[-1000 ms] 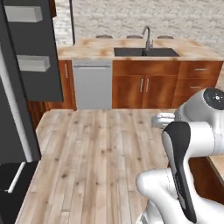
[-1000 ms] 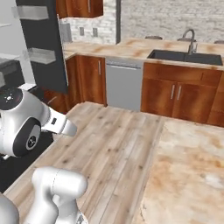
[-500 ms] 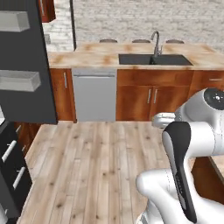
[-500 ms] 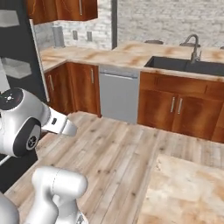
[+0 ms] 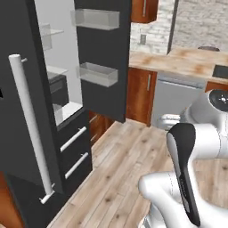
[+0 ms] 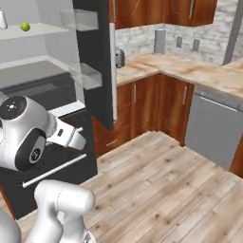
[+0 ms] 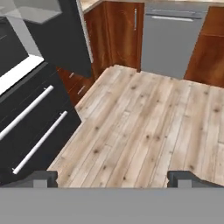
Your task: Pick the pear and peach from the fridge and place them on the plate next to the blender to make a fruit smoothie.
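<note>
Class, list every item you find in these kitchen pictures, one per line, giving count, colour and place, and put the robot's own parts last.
tall black fridge: one, black with pale grey inside, doors open, at the left.
small yellow-green pear: one, on an upper fridge shelf.
silver bar handle: one long, on the near fridge door.
clear door bins: two, on the open door.
grey dishwasher: one, under the counter.
reddish-brown wooden cabinets: several, beneath and above the counter.
pale speckled counter: one, along the wall.
wooden plank floor: pale.
gripper: one, dark fingertips, open, over the floor.
</note>
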